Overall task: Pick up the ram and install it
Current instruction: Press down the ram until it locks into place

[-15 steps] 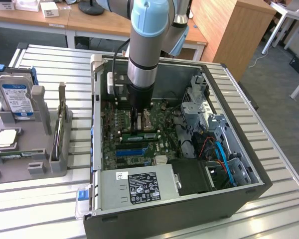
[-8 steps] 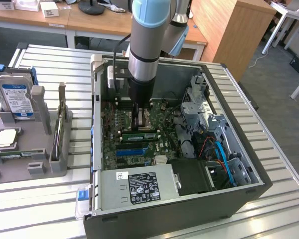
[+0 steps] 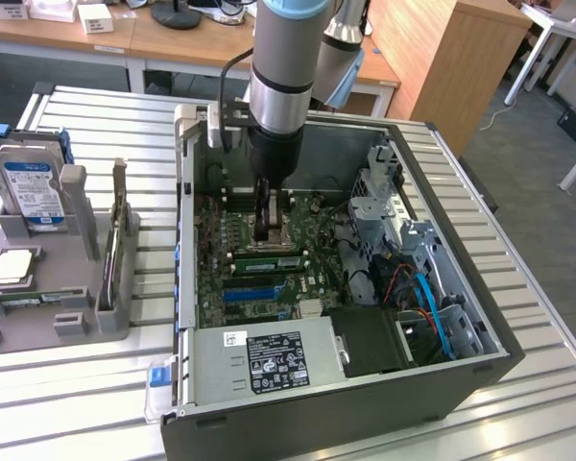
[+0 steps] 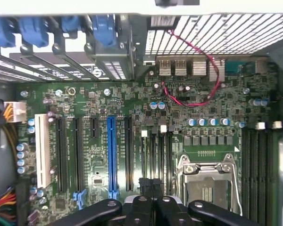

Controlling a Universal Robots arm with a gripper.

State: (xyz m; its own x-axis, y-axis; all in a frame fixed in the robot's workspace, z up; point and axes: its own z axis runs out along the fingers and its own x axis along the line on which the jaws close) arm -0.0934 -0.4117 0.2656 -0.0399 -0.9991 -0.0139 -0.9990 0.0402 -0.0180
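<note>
My gripper (image 3: 267,233) hangs inside the open computer case (image 3: 480,288), low over the motherboard (image 3: 221,240) beside the CPU socket (image 4: 210,181). Its dark fingers (image 4: 146,200) are pressed together, shut, and nothing shows between them. In the wrist view the gripper (image 4: 153,184) hovers over the black memory slots (image 4: 155,155) between the socket and the blue slot (image 4: 111,155). A long green ram (image 3: 265,258) lies along those slots just in front of the gripper in the exterior view. I cannot tell whether the fingertips touch it.
A grey fixture (image 3: 77,288) stands at the exterior view's left with a hard drive (image 3: 29,187), a square CPU chip (image 3: 14,269) and a thin green strip (image 3: 24,300). The power supply (image 3: 269,357) and drive cage (image 3: 389,206) crowd the case. Red wire (image 4: 198,94) loops over the board.
</note>
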